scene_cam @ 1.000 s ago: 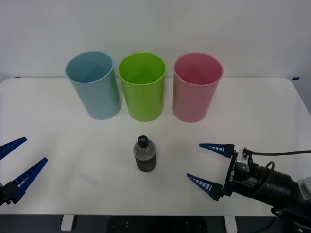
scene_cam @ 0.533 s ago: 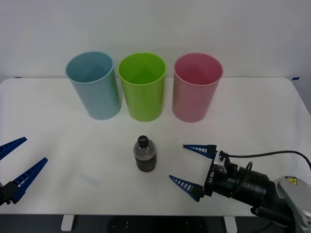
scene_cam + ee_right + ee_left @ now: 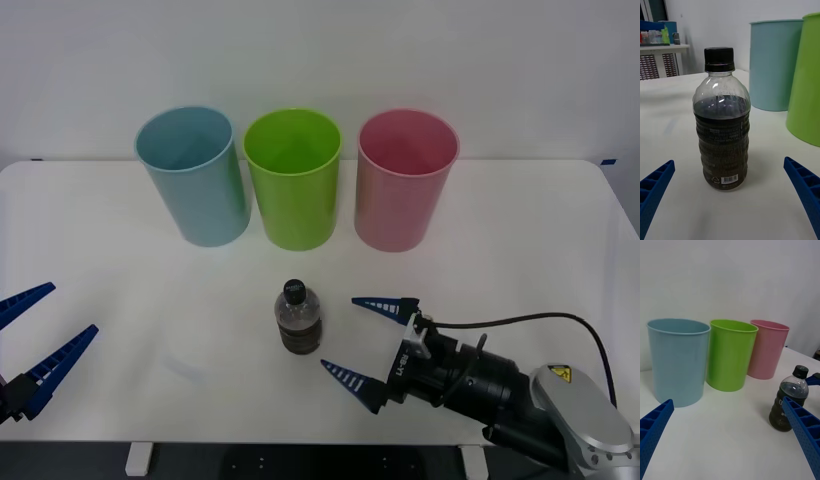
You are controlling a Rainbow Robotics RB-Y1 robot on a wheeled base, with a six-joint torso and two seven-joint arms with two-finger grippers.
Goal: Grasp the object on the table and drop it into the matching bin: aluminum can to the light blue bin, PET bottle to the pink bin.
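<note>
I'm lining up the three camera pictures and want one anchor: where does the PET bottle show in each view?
Front view: PET bottle stands upright near the table's front middle, just left of the open right gripper.
Right wrist view: bottle fills the centre, between the open blue fingers.
Left wrist view: bottle at the right, partly behind one finger.
Shared landmark: the lime green bin.

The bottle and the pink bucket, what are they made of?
The bottle looks like clear, ribbed plastic with a black plastic cap: you can see through its top, and light glints on it. The pink bucket looks like smooth, slightly shiny plastic, one even colour throughout.
</note>
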